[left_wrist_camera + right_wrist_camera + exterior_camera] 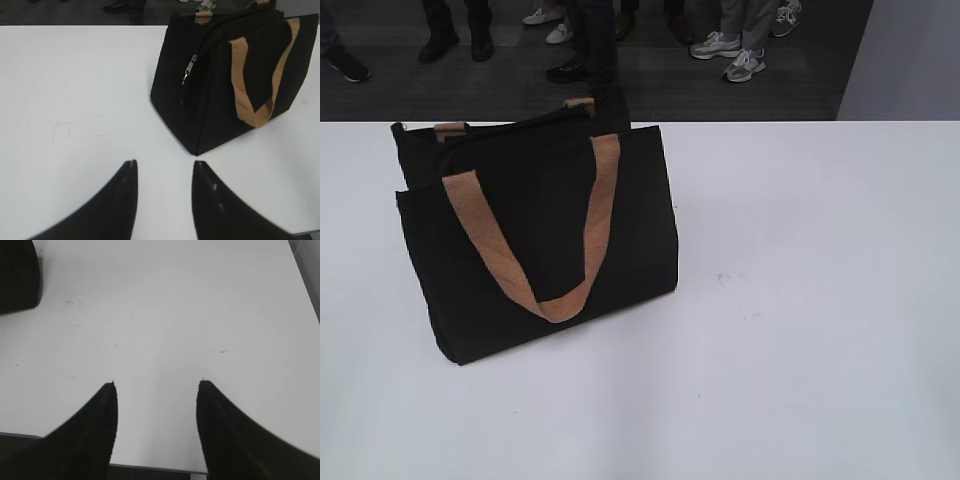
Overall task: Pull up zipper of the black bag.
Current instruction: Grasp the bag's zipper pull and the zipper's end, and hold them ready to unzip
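The black bag (540, 240) stands upright on the left half of the white table, its tan handles (565, 260) hanging over the front. In the left wrist view the black bag (220, 90) stands at the upper right, and the zipper's silvery pull (189, 70) hangs on its narrow end face. My left gripper (165, 164) is open and empty, above bare table, short of the bag's near corner. My right gripper (156, 383) is open and empty over bare table; only a corner of the black bag (17, 275) shows at its upper left. Neither gripper shows in the exterior view.
The white table (800, 300) extends to the right of the bag. Several people's legs and shoes (730, 45) stand on the dark floor behind the table's far edge. The table's near edge (150, 469) shows under my right gripper.
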You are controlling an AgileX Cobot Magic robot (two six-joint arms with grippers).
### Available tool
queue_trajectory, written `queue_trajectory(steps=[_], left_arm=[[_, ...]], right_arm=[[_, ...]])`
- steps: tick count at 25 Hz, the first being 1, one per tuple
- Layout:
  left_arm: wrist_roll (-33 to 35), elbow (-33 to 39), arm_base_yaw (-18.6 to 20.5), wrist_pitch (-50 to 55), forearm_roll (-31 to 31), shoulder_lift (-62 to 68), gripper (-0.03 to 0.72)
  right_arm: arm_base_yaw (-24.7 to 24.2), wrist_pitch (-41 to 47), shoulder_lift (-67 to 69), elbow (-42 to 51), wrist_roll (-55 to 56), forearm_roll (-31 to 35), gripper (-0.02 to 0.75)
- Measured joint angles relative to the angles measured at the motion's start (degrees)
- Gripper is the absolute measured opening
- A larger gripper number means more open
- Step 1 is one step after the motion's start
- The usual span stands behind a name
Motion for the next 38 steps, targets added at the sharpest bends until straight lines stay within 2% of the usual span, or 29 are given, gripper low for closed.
queue_trajectory(steps=[38], left_arm=[[0.00,0.00,0.00,0.00,0.00,0.00,0.277]], right_arm=[[0.00,0.06,0.00,0.00,0.13,0.18,0.400]])
